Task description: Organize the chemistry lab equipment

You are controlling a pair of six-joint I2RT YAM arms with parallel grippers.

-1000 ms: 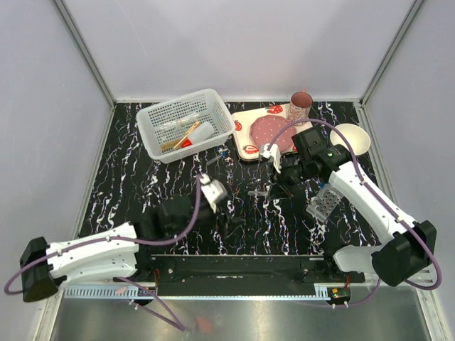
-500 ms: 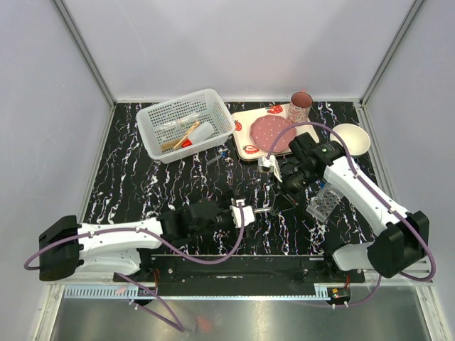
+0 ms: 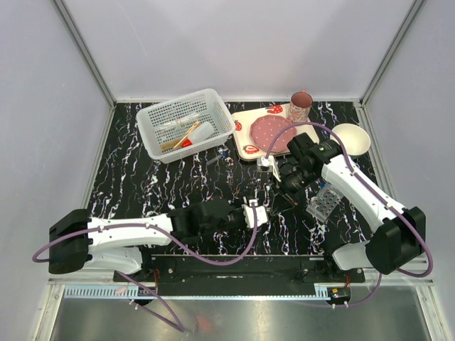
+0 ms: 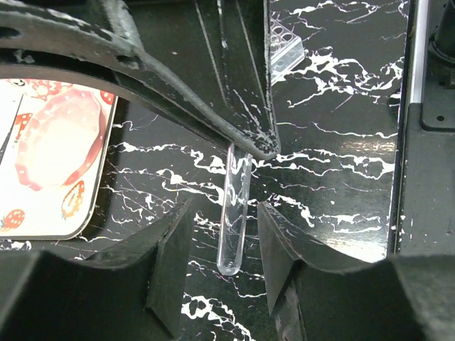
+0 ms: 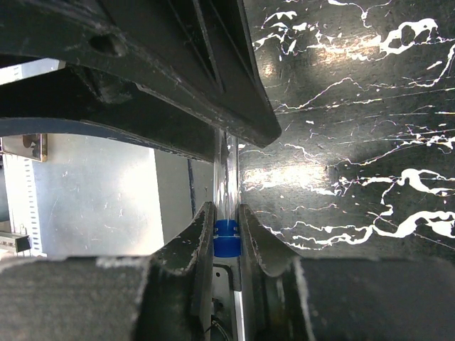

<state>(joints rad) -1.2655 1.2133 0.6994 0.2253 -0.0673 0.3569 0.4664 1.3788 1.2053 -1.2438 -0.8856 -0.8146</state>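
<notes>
We see the right claw (image 5: 226,229) clenched on a clear plastic tube with a blue cap (image 4: 234,206), its fingers (image 5: 202,238) pressed against the capped end, where the blue band shows between them in the right wrist view. The tube's rounded closed end reaches out between the fingers (image 4: 170,259) of the left claw (image 4: 222,234), which stands released: in the left wrist view a gap of tabletop shows on each side of the tube, so neither finger touches it. From above, we find both claws meeting over the middle of the black, white-veined marble tabletop (image 3: 142,185), the left claw (image 3: 259,212) just beside the right claw (image 3: 279,199); the tube itself is too thin to make out there. The clear grid tube rack (image 3: 323,202) stands on the tabletop just right of the right claw. At the back left sits a white perforated plastic basket (image 3: 217,106) holding a white squeeze bottle with a red cap (image 3: 201,132), a wooden-handled tool (image 3: 186,133) and a few clear tubes. A tiny blue-capped vial (image 3: 224,152) lies just in front of the basket. Further right we see the strawberry-print tray (image 3: 249,145) with its pink plate (image 3: 270,131), a pink mug (image 3: 300,106) at its far corner, and a round white bowl (image 3: 352,138) near the right wall.
</notes>
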